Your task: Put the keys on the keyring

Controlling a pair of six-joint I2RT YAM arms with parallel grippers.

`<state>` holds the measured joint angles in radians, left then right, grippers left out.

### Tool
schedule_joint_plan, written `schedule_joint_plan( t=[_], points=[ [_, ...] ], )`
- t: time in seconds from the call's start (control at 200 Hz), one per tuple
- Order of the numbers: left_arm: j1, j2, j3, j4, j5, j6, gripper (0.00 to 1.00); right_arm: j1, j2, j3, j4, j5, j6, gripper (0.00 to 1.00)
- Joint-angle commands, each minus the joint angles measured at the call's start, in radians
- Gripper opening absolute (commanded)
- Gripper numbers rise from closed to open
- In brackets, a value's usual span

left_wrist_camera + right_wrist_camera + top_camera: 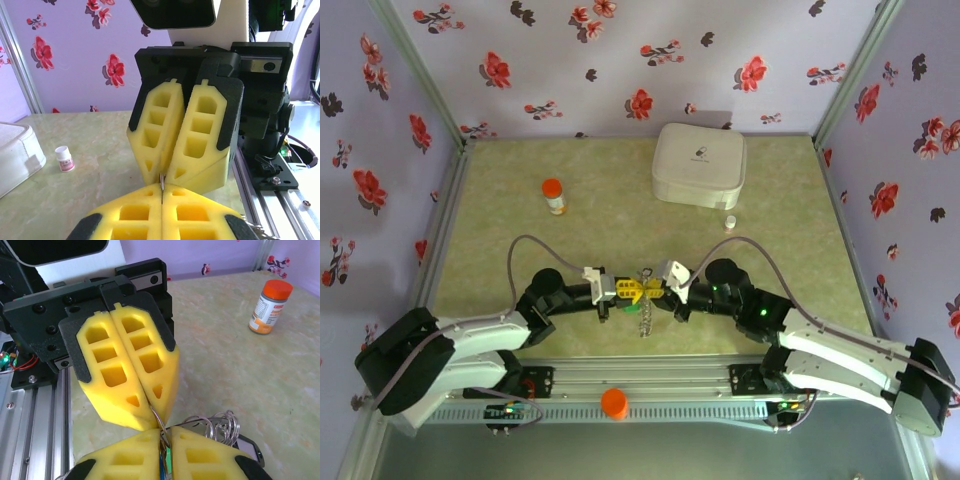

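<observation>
Tightly closed, left claw (151,415) and right claw (162,445) — both on the keyring (219,426), coils clear from right wrist

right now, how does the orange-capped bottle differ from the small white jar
The bottle has an orange cap, the jar a white one. The bottle is clearly bigger than the jar. The bottle stands well left of the box, while the jar sits close by its near right corner. Both stand upright on the table.
</observation>
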<state>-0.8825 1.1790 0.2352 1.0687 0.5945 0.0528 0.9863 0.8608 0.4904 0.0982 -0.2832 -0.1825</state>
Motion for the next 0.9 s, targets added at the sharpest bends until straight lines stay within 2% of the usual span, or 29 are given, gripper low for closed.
schedule_joint_plan(
  t=[0.0,0.025,0.085,0.155,0.23,0.375,0.46,0.6,0.895],
  points=[
    [-0.009,-0.002,0.032,0.079,0.035,0.005,0.0,0.0,0.017,0.039,0.025,-0.048,-0.004,0.03],
    [-0.009,-0.002,0.033,0.078,0.034,0.007,0.0,0.0,0.018,0.041,0.023,-0.05,-0.005,0.0],
    [-0.009,-0.001,0.032,0.067,0.024,0.013,0.0,0.0,0.016,0.045,0.011,-0.047,-0.011,0.0],
    [-0.009,-0.009,0.027,0.028,-0.017,0.017,0.25,-0.001,0.008,0.062,-0.035,-0.035,-0.037,0.0],
    [-0.009,-0.036,0.028,-0.062,-0.042,0.054,0.34,0.0,0.003,0.093,-0.114,-0.016,-0.085,0.0],
    [-0.011,-0.118,0.103,-0.433,-0.051,0.186,0.34,-0.001,0.021,0.178,-0.302,0.009,-0.184,0.0],
    [-0.01,-0.148,0.123,-0.546,-0.06,0.234,0.31,0.001,0.048,0.22,-0.373,0.018,-0.23,0.0],
    [-0.011,-0.163,0.151,-0.627,-0.063,0.267,0.25,0.008,0.099,0.29,-0.452,0.037,-0.275,0.0],
    [-0.01,-0.144,0.197,-0.68,-0.054,0.297,0.24,0.064,0.204,0.419,-0.559,0.079,-0.345,0.0]
  ],
)
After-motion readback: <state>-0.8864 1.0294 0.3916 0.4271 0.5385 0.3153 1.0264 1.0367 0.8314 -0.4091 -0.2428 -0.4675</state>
